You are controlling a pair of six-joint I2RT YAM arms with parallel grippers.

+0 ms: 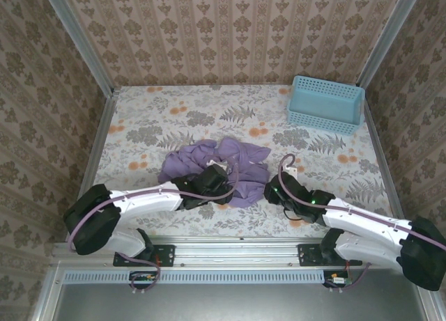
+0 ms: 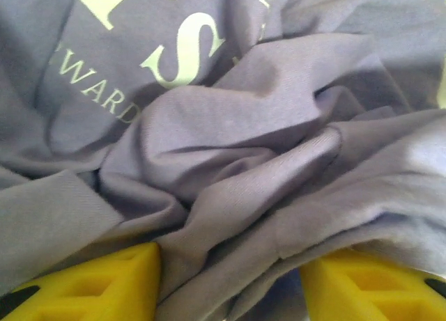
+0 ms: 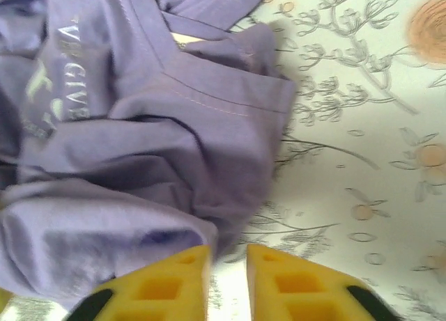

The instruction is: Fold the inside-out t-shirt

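Observation:
The inside-out t-shirt lies crumpled in a lavender heap in the middle of the table, with white lettering showing on one face. My left gripper sits on the heap's near side. In the left wrist view its yellow fingers stand well apart, open, and bunched folds of the t-shirt lie between them. My right gripper is at the heap's right edge, low over the table. Its jaws are open a narrow gap, with bare tablecloth between them and the t-shirt's hem just beyond the left finger.
A light blue basket stands at the back right corner. The flowered tablecloth lies open to the left of, behind and to the right of the heap. Patterned walls close off three sides.

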